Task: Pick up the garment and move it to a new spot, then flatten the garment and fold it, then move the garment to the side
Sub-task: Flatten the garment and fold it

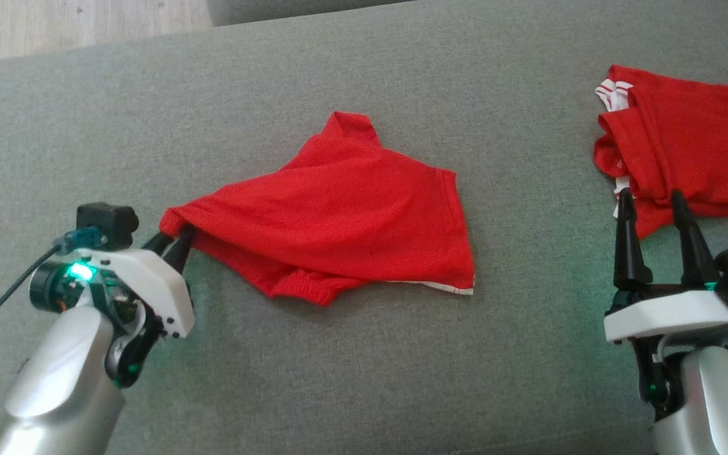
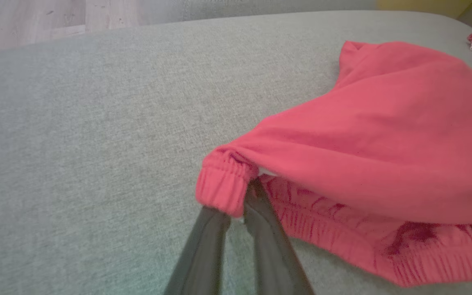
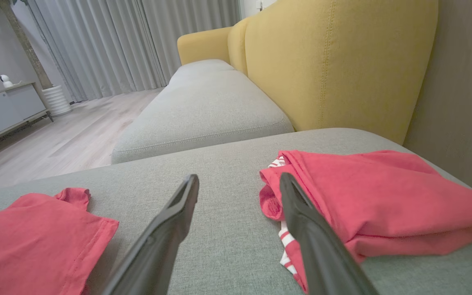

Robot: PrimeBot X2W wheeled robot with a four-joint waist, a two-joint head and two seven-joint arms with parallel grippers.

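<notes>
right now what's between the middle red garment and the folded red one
Nothing: the head view shows bare grey cushion between the middle garment and the folded garment.

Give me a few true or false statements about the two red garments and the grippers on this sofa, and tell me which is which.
1. The left gripper pinches an edge of the middle red garment. True.
2. The right gripper is clamped on the striped red garment. False: its jaws stand wide open with bare cushion between them.
3. The two garments overlap. False: a stretch of grey cushion separates them.
4. Both garments lie on the grey cushion. True.
5. The sofa back is blue. False: it is yellow.
</notes>
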